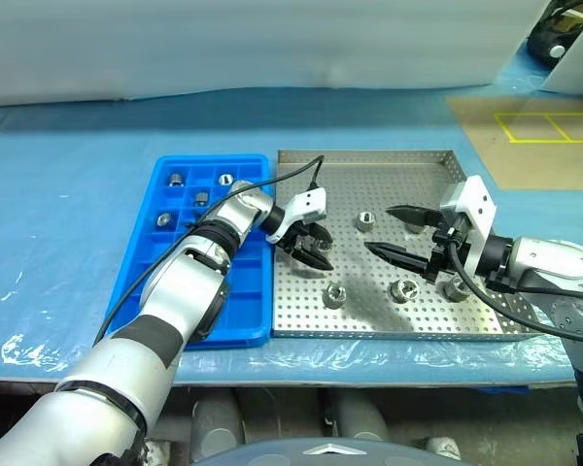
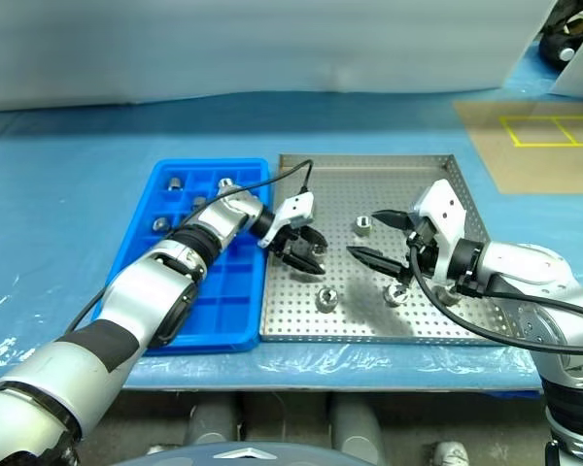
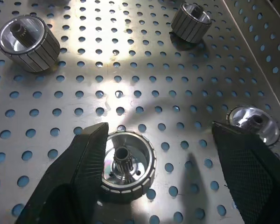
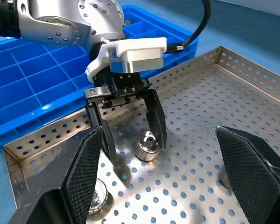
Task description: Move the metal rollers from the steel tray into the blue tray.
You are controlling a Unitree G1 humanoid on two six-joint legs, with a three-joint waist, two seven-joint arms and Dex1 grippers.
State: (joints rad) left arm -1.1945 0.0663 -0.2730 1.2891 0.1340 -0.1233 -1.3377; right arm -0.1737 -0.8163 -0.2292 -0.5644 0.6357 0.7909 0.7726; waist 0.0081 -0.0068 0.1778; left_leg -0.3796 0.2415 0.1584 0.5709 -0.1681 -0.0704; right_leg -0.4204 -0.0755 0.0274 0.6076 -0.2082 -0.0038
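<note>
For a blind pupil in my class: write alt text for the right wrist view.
The left pincer hangs open astride one metal roller on the perforated steel tray. The blue tray lies behind it, and the right pincer's own black fingers stand wide apart in front.

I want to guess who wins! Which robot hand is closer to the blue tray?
Left. The left gripper hovers just inside the steel tray beside the blue tray; the right gripper is farther across.
</note>
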